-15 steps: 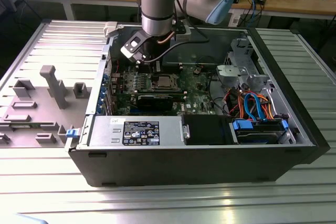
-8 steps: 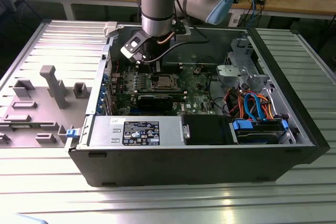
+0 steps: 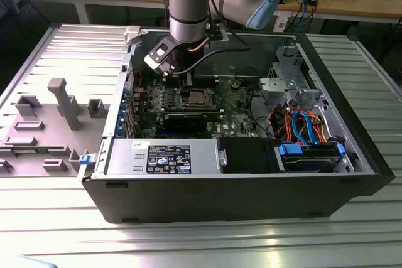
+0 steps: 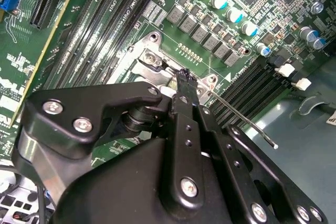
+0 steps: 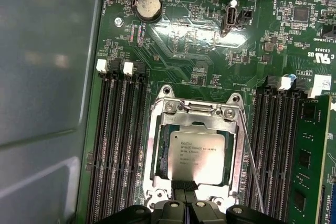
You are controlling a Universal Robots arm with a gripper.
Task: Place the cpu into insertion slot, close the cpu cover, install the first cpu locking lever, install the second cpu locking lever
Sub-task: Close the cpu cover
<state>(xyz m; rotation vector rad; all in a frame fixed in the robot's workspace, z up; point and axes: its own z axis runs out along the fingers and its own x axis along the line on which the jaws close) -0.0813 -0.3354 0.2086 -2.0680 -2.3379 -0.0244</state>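
Observation:
The cpu (image 5: 195,156), a flat silvery square, lies seated in the insertion slot (image 5: 165,96) on the green board; in the exterior view the cpu (image 3: 196,97) sits mid-case. The cpu cover (image 5: 197,121) lies flat as a silvery frame around the chip. A thin wire locking lever (image 5: 251,166) slants away from the slot's side over the memory slots, and its free end (image 4: 273,144) sticks out above the board. My gripper (image 5: 185,190) is shut, its black fingertips together at the slot's edge, touching the frame. In the second wrist view the gripper (image 4: 184,75) tip rests by a corner of the socket. The arm hangs over the case with the gripper (image 3: 182,81).
Long black memory slots (image 5: 121,145) flank the socket on both sides. A black graphics card (image 3: 188,119), power supply (image 3: 164,158), drive cage (image 3: 295,86) and coloured cables (image 3: 301,123) fill the case. A grey fixture (image 3: 63,101) stands on the table at the exterior view's left.

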